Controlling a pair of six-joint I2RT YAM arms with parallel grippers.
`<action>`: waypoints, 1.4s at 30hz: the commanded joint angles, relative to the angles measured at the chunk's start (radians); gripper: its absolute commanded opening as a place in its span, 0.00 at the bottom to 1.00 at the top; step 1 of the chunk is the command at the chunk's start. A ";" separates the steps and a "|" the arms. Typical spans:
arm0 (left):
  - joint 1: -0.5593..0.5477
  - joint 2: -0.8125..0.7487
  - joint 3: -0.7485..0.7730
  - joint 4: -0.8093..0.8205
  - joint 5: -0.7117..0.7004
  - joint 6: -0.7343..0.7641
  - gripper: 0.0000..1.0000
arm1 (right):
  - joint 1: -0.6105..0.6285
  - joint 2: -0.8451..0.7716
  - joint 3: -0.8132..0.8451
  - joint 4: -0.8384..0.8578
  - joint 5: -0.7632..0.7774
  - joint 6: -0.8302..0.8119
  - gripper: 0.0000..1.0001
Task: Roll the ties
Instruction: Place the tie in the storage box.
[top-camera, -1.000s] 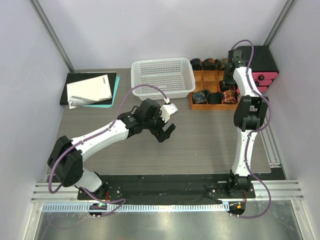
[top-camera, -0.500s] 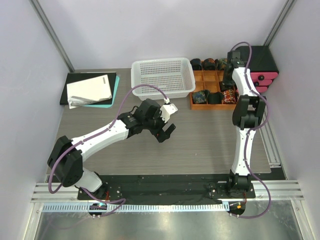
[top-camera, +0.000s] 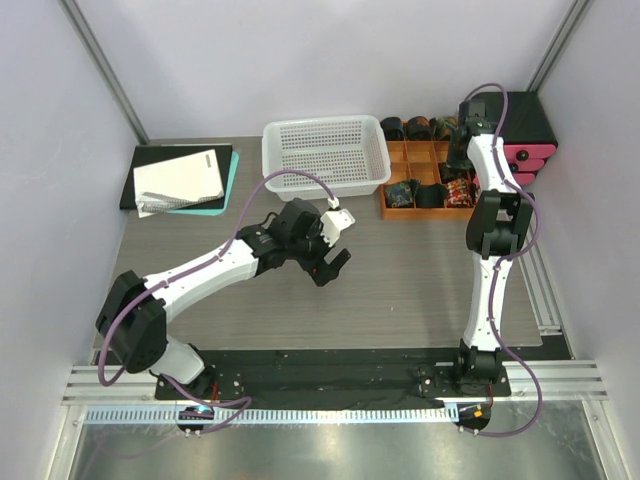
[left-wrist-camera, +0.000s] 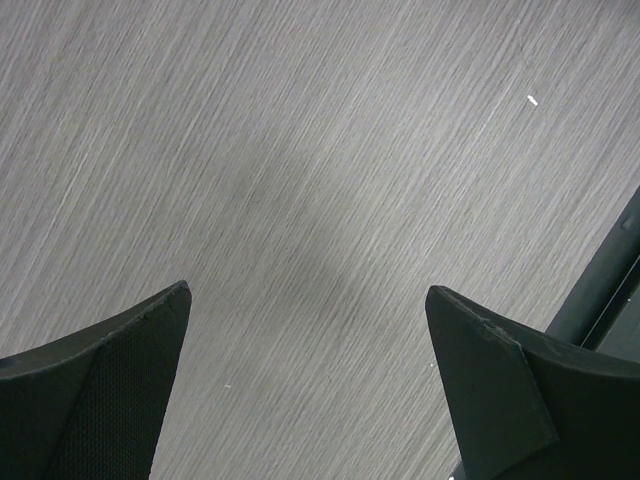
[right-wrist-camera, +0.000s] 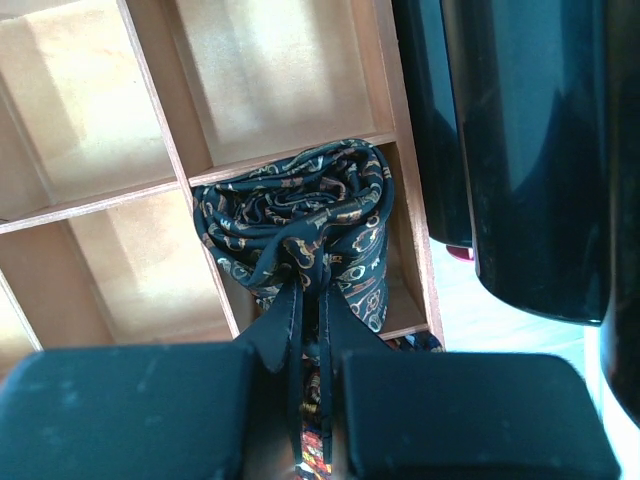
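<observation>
A grey table (top-camera: 400, 290) with a fine wood grain stands between plain pale walls. At its far side are a white mesh basket (top-camera: 322, 124), a wooden tray (top-camera: 384, 203) with compartments and a black box (top-camera: 520, 115) with pink drawer fronts. Some notebooks (top-camera: 180, 178) lie at the far left.

The left arm (top-camera: 210, 270) stretches low from its base toward the middle of the table and ends in front of the basket. The left gripper (left-wrist-camera: 305, 295) hangs over bare table with its two fingers spread wide, and nothing is between them.

The right arm (top-camera: 485, 290) stands almost straight up from its base, then reaches far forward over the right end of the tray, with the wrist bent downward. The right gripper (right-wrist-camera: 315, 340) is closed and pinches a fold of the patterned tie (right-wrist-camera: 300, 220). This tie is dark with a small gold and brown pattern. It is rolled into a loose bundle and sits in one compartment beside the tray's outer wall; the compartments above and to the left of it in the wrist view hold nothing. Other rolled ties (top-camera: 405, 192) lie in further compartments.

From above, the right arm covers its own gripper and the held tie. In the right wrist view the fingers hide the lower part of the bundle, and the glossy dark shapes on the right are cut off and hard to identify. The patterns of the other ties are too small to tell.
</observation>
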 joint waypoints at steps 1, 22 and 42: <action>0.004 0.006 0.019 -0.009 -0.010 0.001 1.00 | 0.006 0.030 0.053 0.163 -0.033 0.003 0.04; 0.004 0.008 0.020 -0.015 -0.025 0.013 1.00 | -0.007 -0.041 0.023 0.163 -0.127 -0.008 0.49; 0.004 0.017 0.028 -0.032 -0.038 0.018 1.00 | -0.010 0.064 0.032 0.216 -0.121 -0.051 0.20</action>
